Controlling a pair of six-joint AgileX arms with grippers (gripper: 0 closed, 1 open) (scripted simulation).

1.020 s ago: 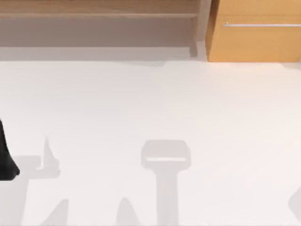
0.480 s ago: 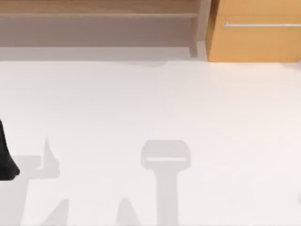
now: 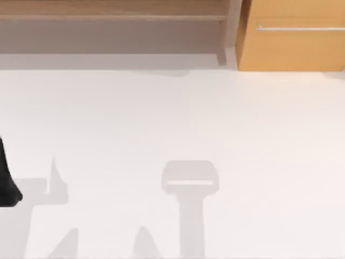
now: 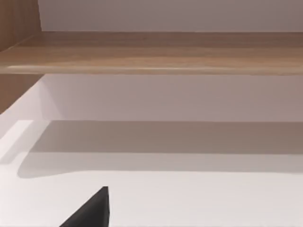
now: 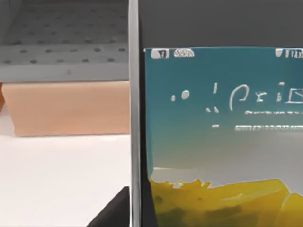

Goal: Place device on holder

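The device (image 5: 218, 137) stands very close in the right wrist view, with a lit teal and yellow screen, a black front and a pale rim. One dark fingertip (image 5: 112, 212) of my right gripper lies against that rim, and the device looks held off the white table (image 5: 61, 179). The holder is out of view. My left gripper (image 3: 6, 183) is a black shape parked at the table's left edge, and one of its fingertips (image 4: 92, 210) shows in the left wrist view.
A wooden shelf (image 3: 113, 13) runs along the back of the table, and an orange-brown cabinet (image 3: 294, 46) with a metal handle stands at the back right. A tan box (image 5: 66, 109) and a grey perforated panel (image 5: 61, 52) lie beyond the device. Grey shadows cross the table's front.
A shadow at the lower right edge of the top view has shrunk and slid out of the picture. The left arm has not moved.
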